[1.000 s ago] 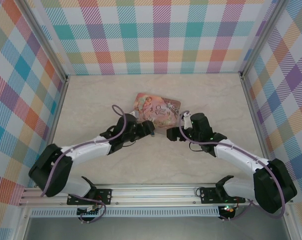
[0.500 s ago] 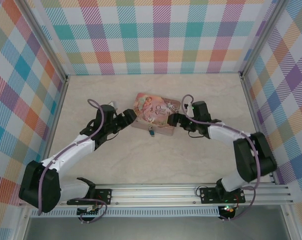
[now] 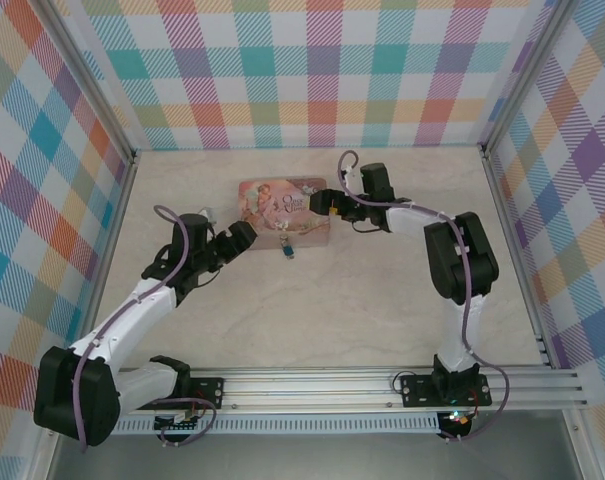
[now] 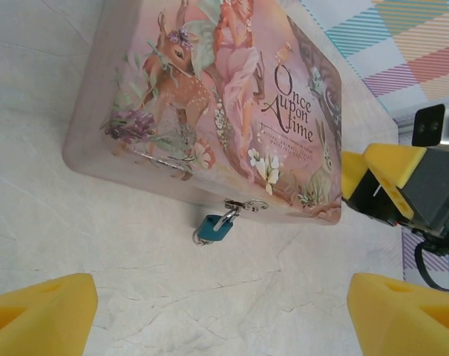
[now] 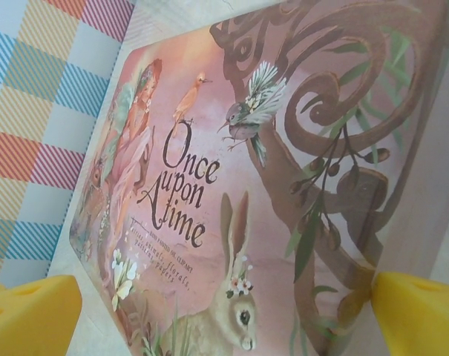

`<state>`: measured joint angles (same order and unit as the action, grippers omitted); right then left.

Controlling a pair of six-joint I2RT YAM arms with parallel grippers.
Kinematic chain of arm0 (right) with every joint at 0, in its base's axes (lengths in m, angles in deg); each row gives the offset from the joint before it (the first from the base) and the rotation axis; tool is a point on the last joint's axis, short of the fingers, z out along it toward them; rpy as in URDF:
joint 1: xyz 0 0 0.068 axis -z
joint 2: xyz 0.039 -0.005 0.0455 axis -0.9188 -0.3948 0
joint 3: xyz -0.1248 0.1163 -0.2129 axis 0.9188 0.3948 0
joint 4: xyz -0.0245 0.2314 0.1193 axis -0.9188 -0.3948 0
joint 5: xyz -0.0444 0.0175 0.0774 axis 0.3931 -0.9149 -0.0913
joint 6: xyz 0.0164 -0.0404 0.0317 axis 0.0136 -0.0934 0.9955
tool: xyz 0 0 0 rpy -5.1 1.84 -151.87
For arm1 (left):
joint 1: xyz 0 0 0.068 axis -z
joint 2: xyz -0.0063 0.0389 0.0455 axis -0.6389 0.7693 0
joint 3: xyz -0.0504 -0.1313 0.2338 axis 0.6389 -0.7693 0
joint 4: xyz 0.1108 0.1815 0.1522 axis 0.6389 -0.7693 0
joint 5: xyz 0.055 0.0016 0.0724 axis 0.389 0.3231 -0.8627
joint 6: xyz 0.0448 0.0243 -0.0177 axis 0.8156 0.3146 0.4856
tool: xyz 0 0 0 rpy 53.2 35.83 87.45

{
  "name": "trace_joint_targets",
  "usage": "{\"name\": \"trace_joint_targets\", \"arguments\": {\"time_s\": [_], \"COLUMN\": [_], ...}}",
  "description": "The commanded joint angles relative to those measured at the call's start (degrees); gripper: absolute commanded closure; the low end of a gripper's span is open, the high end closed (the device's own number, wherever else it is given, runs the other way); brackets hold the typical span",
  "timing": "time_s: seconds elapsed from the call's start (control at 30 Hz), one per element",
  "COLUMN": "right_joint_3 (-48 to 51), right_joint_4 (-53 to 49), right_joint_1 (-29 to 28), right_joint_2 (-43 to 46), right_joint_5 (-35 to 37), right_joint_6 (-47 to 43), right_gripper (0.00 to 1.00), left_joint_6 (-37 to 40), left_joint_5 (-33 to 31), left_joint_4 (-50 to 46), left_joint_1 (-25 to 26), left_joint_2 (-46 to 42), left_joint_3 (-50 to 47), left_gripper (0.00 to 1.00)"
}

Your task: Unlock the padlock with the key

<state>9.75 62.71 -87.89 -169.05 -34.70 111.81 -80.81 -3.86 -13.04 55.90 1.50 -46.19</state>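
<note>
Padlock [image 4: 214, 228] hanging at the front latch of the pink tin [image 4: 209, 111]; both grippers wide open and empty.
Left gripper [image 4: 220, 319]: yellow fingertips [image 4: 38, 311] set far apart, with bare table [image 4: 98, 245] between them; the blue-teal padlock lies just ahead of the gripper, roughly on its centre line; shackle hooked through the tin's latch, body down on the table just beside the tin's front wall; the tin stands directly beyond the padlock, lid closed. Right gripper [image 5: 224, 319]: yellow fingertips [image 5: 31, 315] likewise spread wide, gripping nothing; it sits at the tin's right end, the printed lid just ahead of it; whether the fingertips touch the tin cannot be told; the padlock lies off to its side, along the tin's front wall.
</note>
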Motion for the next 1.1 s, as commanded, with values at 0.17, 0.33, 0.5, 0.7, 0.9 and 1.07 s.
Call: {"name": "trace_joint_targets", "arguments": {"time_s": [0.17, 0.33, 0.5, 0.7, 0.9, 1.07], "right_joint_3": [4.1, 14.0, 23.2, 26.3, 24.1, 22.9], "right_joint_4": [2.2, 2.5, 4.6, 12.6, 14.9, 17.4], "right_joint_1": [-0.3, -1.8, -8.9, -15.7, -17.4, -17.5], "right_joint_2": [8.7, 17.6, 22.7, 18.3, 12.9, 9.5], "right_joint_5": [10.1, 11.3, 15.5, 18.5, 18.9, 19.3], "right_joint_6": [-6.1, -4.5, -3.3, -1.5, -3.2, -4.1], "right_gripper": [0.0, 0.03, 0.08, 0.15, 0.2, 0.23], "left_joint_6": [2.3, 3.3, 4.2, 4.9, 4.2, 4.3], "left_joint_5": [6.2, 10.8, 13.9, 15.6, 19.7, 19.7], "left_joint_4": [0.5, 4.7, 11.5, 13.6, 14.6, 14.1], "left_joint_1": [-6.2, -11.1, -13.4, -13.5, -12.5, -10.6], "left_joint_2": [4.7, 10.1, 18.5, 29.9, 36.1, 36.5], "left_joint_3": [3.3, 5.2, 8.1, 14.8, 18.4, 18.0], "left_gripper": [0.1, 0.07, 0.04, 0.02, 0.07, 0.08]}}
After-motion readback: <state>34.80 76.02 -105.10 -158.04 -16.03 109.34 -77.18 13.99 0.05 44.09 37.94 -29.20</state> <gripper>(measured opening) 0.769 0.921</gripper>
